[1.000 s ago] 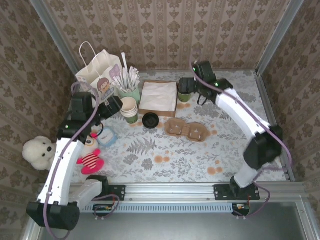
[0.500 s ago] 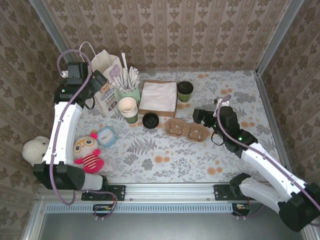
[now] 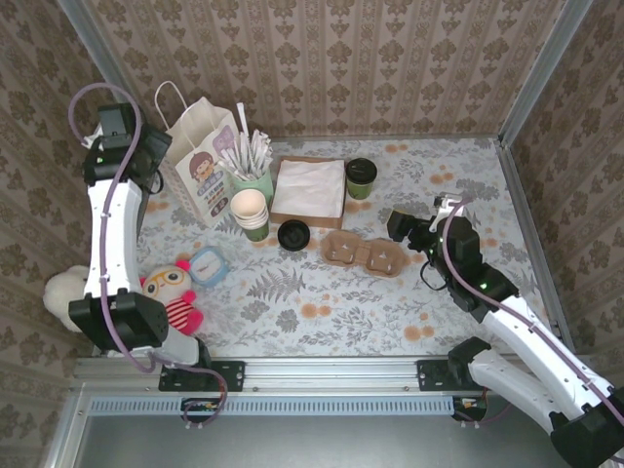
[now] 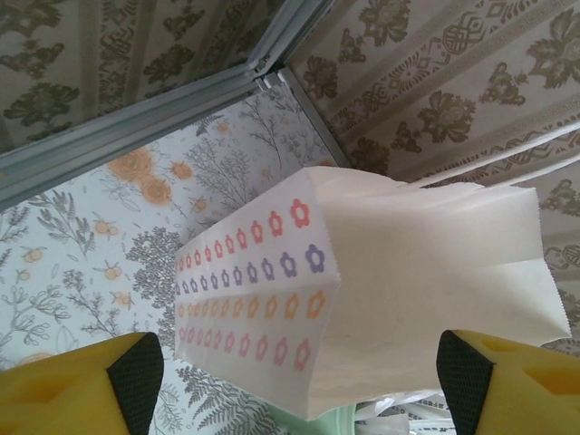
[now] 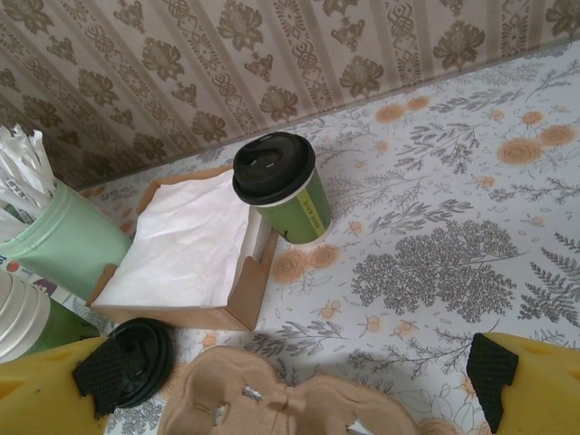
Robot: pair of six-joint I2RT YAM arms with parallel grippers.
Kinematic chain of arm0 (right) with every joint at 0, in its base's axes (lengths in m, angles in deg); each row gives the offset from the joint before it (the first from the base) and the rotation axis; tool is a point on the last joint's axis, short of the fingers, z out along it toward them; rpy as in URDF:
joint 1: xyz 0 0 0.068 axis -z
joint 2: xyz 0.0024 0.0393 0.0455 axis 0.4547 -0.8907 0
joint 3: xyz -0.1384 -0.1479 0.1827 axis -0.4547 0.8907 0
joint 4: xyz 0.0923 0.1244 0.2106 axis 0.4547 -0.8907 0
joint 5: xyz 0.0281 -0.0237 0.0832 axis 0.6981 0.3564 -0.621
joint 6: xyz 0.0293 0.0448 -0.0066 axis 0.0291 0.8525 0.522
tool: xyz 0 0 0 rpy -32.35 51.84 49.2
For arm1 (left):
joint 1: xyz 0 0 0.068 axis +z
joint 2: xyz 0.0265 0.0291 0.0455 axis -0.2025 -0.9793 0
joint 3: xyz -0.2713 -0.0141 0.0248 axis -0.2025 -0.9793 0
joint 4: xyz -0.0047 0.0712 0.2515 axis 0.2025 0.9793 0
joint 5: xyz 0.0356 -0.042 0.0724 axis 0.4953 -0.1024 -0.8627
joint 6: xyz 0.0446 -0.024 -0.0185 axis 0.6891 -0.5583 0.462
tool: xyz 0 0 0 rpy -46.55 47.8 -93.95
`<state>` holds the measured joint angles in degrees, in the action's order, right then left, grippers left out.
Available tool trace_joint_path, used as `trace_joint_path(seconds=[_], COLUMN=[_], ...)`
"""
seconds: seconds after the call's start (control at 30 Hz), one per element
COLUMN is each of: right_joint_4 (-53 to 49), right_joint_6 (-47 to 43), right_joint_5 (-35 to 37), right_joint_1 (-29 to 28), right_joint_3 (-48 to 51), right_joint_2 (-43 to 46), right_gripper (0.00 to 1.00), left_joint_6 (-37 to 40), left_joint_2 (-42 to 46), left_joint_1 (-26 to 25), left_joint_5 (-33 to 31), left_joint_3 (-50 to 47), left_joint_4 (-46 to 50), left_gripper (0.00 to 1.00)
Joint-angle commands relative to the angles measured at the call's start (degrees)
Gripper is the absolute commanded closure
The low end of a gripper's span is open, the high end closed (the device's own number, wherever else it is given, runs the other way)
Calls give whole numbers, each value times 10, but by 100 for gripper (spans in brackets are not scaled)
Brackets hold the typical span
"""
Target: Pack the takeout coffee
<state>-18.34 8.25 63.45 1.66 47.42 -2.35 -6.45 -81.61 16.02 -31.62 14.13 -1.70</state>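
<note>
The takeout coffee (image 5: 279, 190) stands upright on the desk (image 5: 435, 245), just beside the napkin tray (image 5: 237, 310); the print on its yellow stripe is unreadable. The left pincer (image 4: 299, 381), spread wide, faces a flower-printed bag (image 4: 426, 281); the right pincer (image 5: 294, 372) gapes empty.

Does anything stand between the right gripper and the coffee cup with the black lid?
Nothing visible does. Bare table lies between the open right gripper and the coffee cup. The napkin tray stands beside the cup, and the cardboard cup carrier lies flat near the gripper.
</note>
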Motion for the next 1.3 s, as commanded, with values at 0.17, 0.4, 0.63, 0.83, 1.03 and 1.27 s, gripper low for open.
trace_joint_path(seconds=[0.17, 0.4, 0.63, 0.83, 1.03, 1.27], right_joint_4=[-5, -12, -15, -15, -8, 1], right_joint_6=[25, 39, 48, 56, 55, 51], right_joint_5=[23, 39, 47, 49, 43, 38], right_joint_1=[3, 2, 2, 3, 2, 2], right_joint_3=[-11, -6, -7, -7, -7, -11], right_joint_2=[-14, -8, -10, -17, -28, -38], right_gripper=[0, 0, 0, 0, 0, 0], left_joint_6=[5, -7, -1, 15, 26, 21], left_joint_2=[-98, -183, -223, -231, -227, -210], left_joint_1=[1, 1, 0, 0, 0, 2], left_joint_5=[12, 8, 33, 30, 37, 42], left_joint_3=[145, 239, 242, 233, 226, 209], left_joint_4=[154, 227, 201, 176, 156, 130], left_gripper=[23, 30, 41, 67, 94, 100])
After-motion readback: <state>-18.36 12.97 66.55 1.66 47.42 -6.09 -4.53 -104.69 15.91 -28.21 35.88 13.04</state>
